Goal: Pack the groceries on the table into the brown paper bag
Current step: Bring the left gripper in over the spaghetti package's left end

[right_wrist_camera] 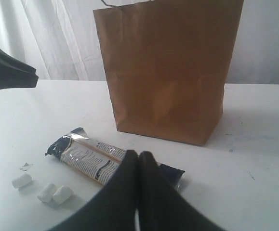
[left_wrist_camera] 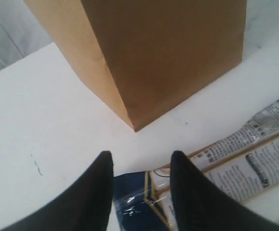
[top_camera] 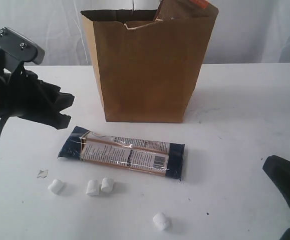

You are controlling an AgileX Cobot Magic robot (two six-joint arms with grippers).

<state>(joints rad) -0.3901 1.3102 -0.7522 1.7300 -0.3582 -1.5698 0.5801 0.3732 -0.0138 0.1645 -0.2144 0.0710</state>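
Observation:
The brown paper bag [top_camera: 147, 65] stands upright at the back middle of the table [top_camera: 235, 125], with a brown pouch [top_camera: 185, 9] poking out of its top. In front of it lie the long noodle packs [top_camera: 124, 152], flat, in dark blue wrap. Several white marshmallows [top_camera: 92, 188] are scattered nearer the front. My left gripper [left_wrist_camera: 141, 161] hangs open and empty above the left end of the noodle packs [left_wrist_camera: 235, 159], left of the bag [left_wrist_camera: 168, 53]. My right gripper [right_wrist_camera: 139, 156] is shut and empty, raised at the front right, pointing toward the noodle packs [right_wrist_camera: 88, 159].
A tiny clear scrap [top_camera: 42, 173] lies left of the marshmallows. One marshmallow [top_camera: 161, 221] sits alone near the front edge. White curtains hang behind the table. My right arm's dark bulk [top_camera: 287, 190] fills the front right corner.

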